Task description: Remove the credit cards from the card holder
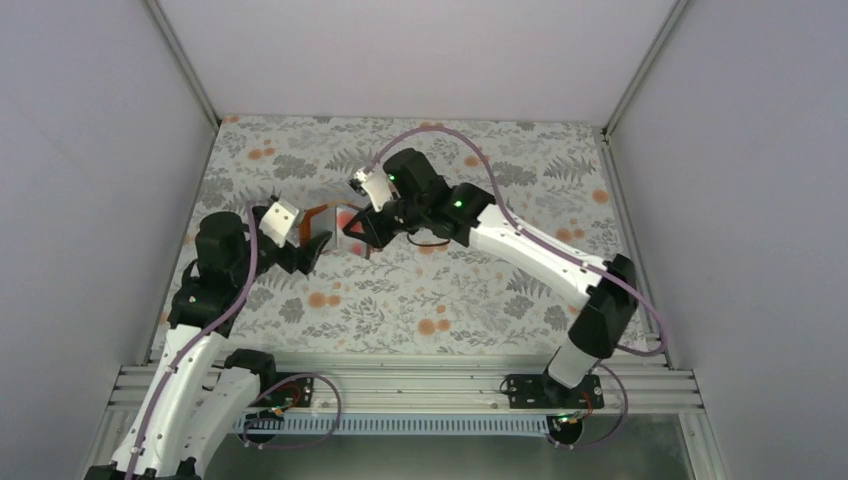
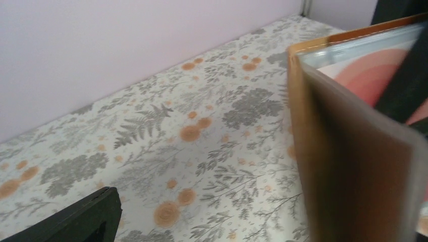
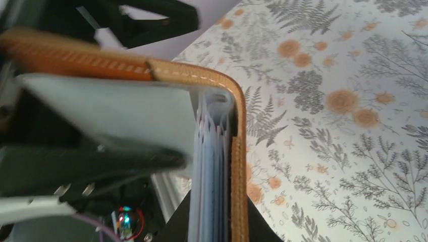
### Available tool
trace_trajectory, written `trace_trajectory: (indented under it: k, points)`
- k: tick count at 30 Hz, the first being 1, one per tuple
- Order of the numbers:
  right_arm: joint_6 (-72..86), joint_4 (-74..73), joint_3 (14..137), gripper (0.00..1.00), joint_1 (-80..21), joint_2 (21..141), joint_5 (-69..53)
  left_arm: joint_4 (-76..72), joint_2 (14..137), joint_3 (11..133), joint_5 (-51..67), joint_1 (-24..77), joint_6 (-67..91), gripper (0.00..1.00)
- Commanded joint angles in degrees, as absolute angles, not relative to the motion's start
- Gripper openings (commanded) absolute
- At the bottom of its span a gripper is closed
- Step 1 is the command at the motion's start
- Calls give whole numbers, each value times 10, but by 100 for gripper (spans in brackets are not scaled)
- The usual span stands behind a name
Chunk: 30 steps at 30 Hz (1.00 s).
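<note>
Card-pulling step: mid-frame, right jaws pinch the open holder (image 1: 318,215), left jaws spread beside it; next, I judge, they must nip the sleeved card (image 2: 368,75) by its edge.

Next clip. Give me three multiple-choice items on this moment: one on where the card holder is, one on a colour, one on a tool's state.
1. Where is the brown leather booklet-style card holder?
A. In the table's far right corner.
B. Left of centre over the floral table, between the left tool and the right tool.
C. At the table's near edge.

2. What colour is the thin card behind the clear plastic sleeve?
A. Blue.
B. Green.
C. Pale with pink-red bands.

3. How is the right tool?
A. Shut on the card holder.
B. Wide open above bare table.
C. Out of every view.

Key: B, the top view shows it between both tools; C, the left wrist view shows the bands; A, the right wrist view shows the holder's edge clamped.
</note>
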State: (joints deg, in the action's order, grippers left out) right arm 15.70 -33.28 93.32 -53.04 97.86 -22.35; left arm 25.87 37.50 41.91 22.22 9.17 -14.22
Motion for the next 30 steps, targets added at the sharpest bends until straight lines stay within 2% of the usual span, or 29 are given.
trace_trajectory:
  k: [1, 3, 5, 7, 9, 11, 12, 18, 23, 27, 30]
  points:
    - [97, -340, 890, 4, -535, 901, -318, 253, 363, 421, 248, 98, -122, 93]
    - [78, -331, 867, 4, -535, 876, -349, 259, 357, 428, 243, 98, -119, 82]
    - [63, -323, 847, 4, -535, 847, -381, 263, 349, 440, 249, 98, -113, 64]
    - [63, -308, 824, 4, -534, 823, -383, 270, 338, 452, 319, 96, -112, 56]
    - [64, -298, 810, 4, -534, 807, -386, 276, 329, 466, 455, 96, -114, 56]
    - [61, -291, 801, 4, -534, 795, -388, 280, 321, 481, 556, 96, -123, 65]
    - [58, -289, 800, 4, -534, 790, -383, 279, 320, 491, 553, 96, -105, 69]
    - [169, -343, 848, 4, -461, 811, -261, 359, 352, 597, 337, 94, -50, 70]
    - [215, -351, 872, 4, -430, 859, -141, 352, 354, 654, 364, 72, -53, 72]
    - [216, -373, 926, 4, -431, 922, -103, 332, 362, 651, 527, 72, -85, 65]
    - [206, -364, 951, 4, -434, 965, -130, 287, 378, 579, 566, 73, -18, 56]
